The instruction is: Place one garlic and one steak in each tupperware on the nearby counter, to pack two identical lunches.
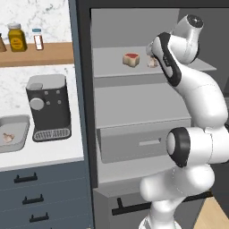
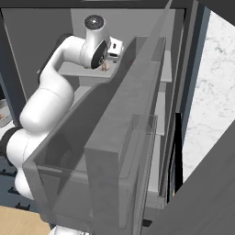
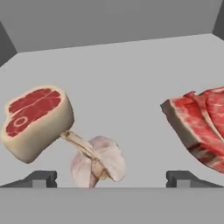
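In the hand view a garlic (image 3: 98, 162) lies on the grey fridge shelf (image 3: 122, 87), right in front of my open gripper (image 3: 111, 178) and between its two fingertips (image 3: 41, 177). A steak (image 3: 35, 120) with a red face and cream rim rests just left of the garlic, touching its stem. A second steak (image 3: 199, 124) lies at the right. From the left base view, the steak (image 1: 131, 59) and the garlic (image 1: 153, 63) sit on the upper fridge shelf, the garlic partly behind my hand. One tupperware (image 1: 20, 120) on the counter (image 1: 49, 154) holds a garlic (image 1: 8, 137).
A black coffee machine (image 1: 48, 107) stands on the counter beside the tupperware. A wooden shelf (image 1: 40, 53) with jars hangs above. The open fridge door (image 2: 124, 137) stands close on the arm's right. A fridge drawer (image 1: 143, 141) sits below the shelf.
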### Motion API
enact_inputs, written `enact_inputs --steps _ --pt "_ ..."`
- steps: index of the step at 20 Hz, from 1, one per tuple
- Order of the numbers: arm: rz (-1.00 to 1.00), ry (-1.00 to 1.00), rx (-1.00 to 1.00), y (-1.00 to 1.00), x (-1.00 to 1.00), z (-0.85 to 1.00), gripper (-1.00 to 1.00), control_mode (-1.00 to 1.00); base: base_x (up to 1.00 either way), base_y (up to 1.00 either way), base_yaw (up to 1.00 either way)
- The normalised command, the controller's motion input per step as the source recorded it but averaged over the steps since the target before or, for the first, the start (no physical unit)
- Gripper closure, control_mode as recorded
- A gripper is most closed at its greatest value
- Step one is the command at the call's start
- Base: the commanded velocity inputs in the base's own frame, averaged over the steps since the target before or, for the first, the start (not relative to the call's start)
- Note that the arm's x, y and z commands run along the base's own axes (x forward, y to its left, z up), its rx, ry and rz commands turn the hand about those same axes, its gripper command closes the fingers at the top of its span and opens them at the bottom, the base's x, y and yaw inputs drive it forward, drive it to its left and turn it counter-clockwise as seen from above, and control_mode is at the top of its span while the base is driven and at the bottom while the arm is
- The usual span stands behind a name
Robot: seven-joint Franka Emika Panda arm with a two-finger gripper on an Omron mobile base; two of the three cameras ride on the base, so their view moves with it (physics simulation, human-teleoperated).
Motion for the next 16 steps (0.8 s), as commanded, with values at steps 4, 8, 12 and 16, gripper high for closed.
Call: enact_inputs --steps 4,8,12,16 --pt "-0.01 0.05 0.00 0.08 0.54 -0.29 -1.00 -1.00 0.00 0.00 0.00" --pt "0.00 0.15 0.00 0.00 0.01 -0.29 -1.00 -1.00 0.00 0.00 0.00" --pt "0.00 0.05 0.00 0.06 0.03 -0.16 -1.00 -1.00 0.00 0.00 0.00" --pt "0.00 0.00 0.00 0.19 0.13 -0.44 1.00 -1.00 0.00 0.00 0.00"
